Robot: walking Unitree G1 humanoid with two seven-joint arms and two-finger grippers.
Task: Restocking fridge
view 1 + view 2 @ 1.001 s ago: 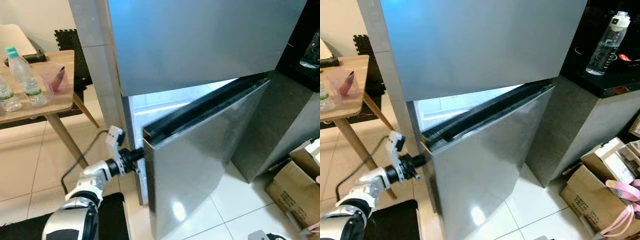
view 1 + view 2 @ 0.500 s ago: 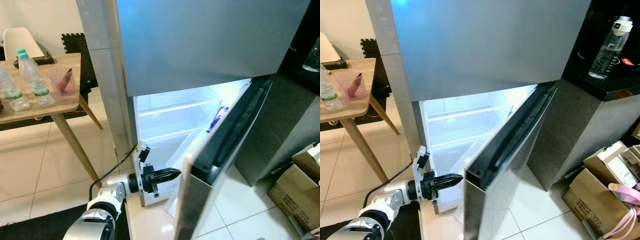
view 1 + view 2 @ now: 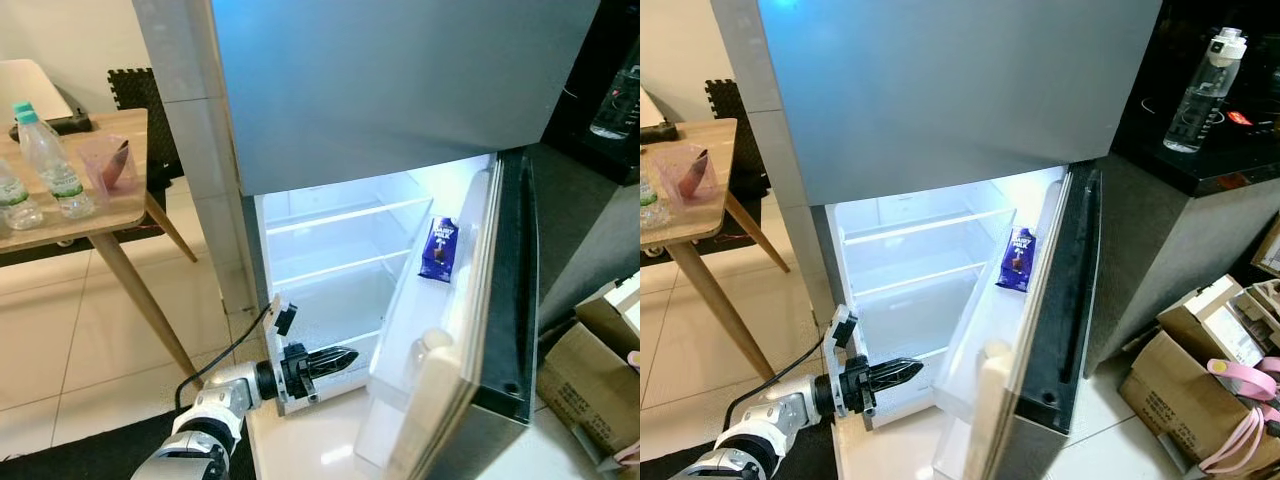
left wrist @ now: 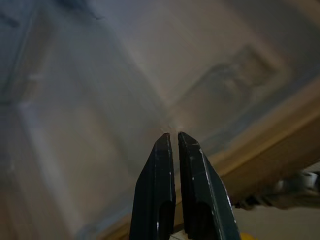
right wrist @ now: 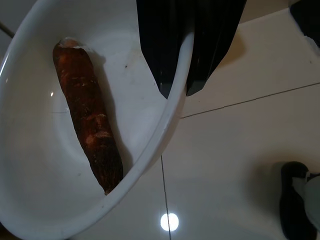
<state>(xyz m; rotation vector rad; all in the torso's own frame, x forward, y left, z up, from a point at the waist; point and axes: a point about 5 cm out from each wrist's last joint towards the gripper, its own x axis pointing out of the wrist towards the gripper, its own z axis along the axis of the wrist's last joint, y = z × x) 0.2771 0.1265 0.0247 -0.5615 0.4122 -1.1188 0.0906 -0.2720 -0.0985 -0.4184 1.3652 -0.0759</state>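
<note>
Left gripper [image 3: 345, 355]: two long black fingers pressed together, clenched on nothing, held low and level at the mouth of the lower compartment of the tall silver fridge [image 3: 380, 90]. Judged: a closed point like this suits hooking or pushing a door edge, not carrying.

Right gripper [image 5: 175, 92]: black fingers clamped over the rim of a round white bowl [image 5: 35, 200], one finger inside, one outside. Bowl rides above pale floor tiles, roughly level, likely so its load stays put.

Load: one long reddish-brown root, rough-skinned, sweet-potato-like [image 5: 90, 125], lying along the bowl's bottom.

Lower fridge door [image 3: 505, 330] stands swung wide to the robot's right. Interior lit; clear shelves [image 3: 340, 215] bare. Small purple carton [image 3: 439, 248] sits upright in the door rack.

Wooden side table [image 3: 90, 205] to the left holds clear water bottles [image 3: 50, 150].

Judged: access made, bowl not yet in.
</note>
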